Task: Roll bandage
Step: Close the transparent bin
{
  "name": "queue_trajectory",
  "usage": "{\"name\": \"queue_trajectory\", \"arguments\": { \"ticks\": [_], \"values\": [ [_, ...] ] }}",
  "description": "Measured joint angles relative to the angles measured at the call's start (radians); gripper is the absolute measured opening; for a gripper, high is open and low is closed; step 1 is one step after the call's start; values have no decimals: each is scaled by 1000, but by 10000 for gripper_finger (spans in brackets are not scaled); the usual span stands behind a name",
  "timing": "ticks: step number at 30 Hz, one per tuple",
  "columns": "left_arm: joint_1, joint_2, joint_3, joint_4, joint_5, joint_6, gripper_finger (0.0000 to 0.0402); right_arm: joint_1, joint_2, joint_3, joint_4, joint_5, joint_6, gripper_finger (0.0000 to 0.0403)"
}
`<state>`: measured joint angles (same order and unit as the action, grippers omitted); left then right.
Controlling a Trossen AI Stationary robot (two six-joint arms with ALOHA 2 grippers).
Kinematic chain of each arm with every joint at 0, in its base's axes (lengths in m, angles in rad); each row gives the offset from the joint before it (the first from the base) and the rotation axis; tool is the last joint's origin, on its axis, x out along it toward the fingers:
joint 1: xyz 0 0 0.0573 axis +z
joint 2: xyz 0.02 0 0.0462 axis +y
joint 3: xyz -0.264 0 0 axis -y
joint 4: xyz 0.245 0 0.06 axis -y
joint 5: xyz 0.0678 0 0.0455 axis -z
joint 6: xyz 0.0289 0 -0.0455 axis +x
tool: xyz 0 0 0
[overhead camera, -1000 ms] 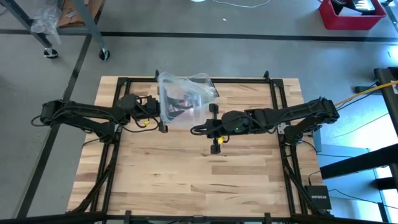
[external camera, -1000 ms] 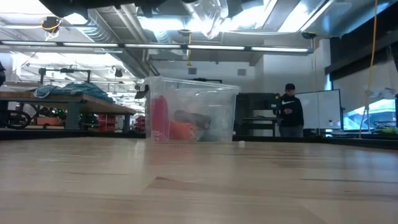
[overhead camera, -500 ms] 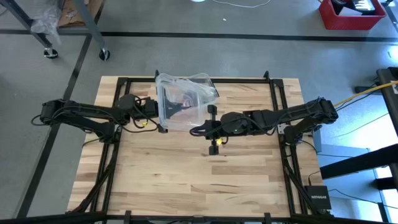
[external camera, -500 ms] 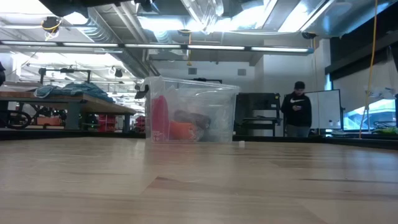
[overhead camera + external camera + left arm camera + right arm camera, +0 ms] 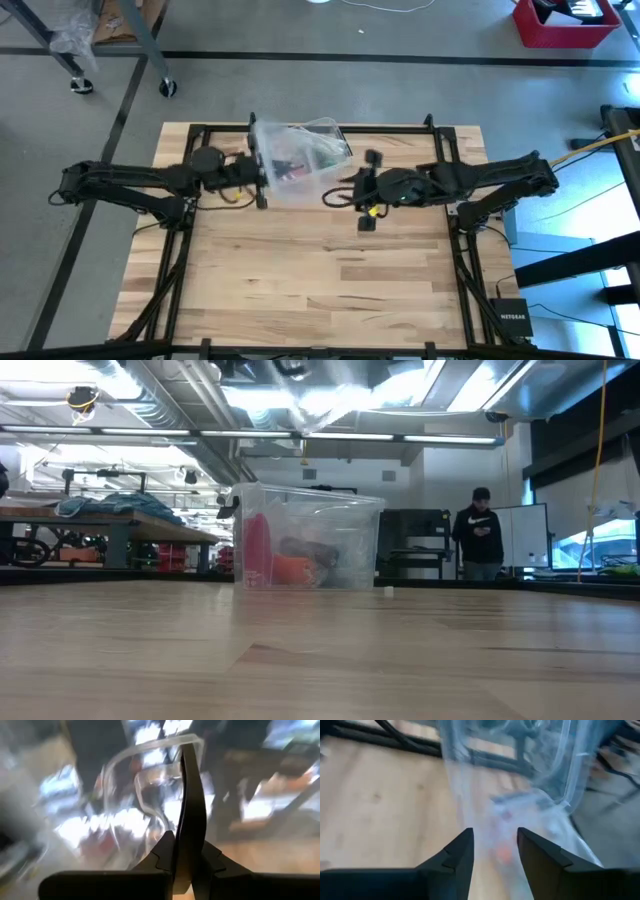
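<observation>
While the left claw (image 5: 187,840) stays pinched on the clear box lid, the right claw (image 5: 493,851) stands spread; no bandage is discernible.

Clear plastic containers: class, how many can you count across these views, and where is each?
1. A clear plastic box stands on the table beneath the lid pinched in the left gripper.
</observation>
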<state>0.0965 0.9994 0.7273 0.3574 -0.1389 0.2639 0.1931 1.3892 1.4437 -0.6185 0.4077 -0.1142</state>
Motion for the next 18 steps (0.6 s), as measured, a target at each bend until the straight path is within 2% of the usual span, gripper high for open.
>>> {"name": "queue_trajectory", "arguments": {
  "ticks": [2,5,10,14,18],
  "values": [
    [5,-3,97,-215,-58,-19,20,-16,-24,0,-48,57,1,157],
    [26,21,230,-494,-114,-53,23,-78,-62,-20,-92,71,10,156],
    [88,62,454,-844,-116,-128,25,-255,-111,-154,-45,-22,-2,154],
    [137,109,587,-1055,-117,-126,27,-436,-128,-329,125,-109,-45,153],
    [188,154,641,-1174,-117,-121,28,-602,-126,-503,344,-221,-70,153]
  ]
}}
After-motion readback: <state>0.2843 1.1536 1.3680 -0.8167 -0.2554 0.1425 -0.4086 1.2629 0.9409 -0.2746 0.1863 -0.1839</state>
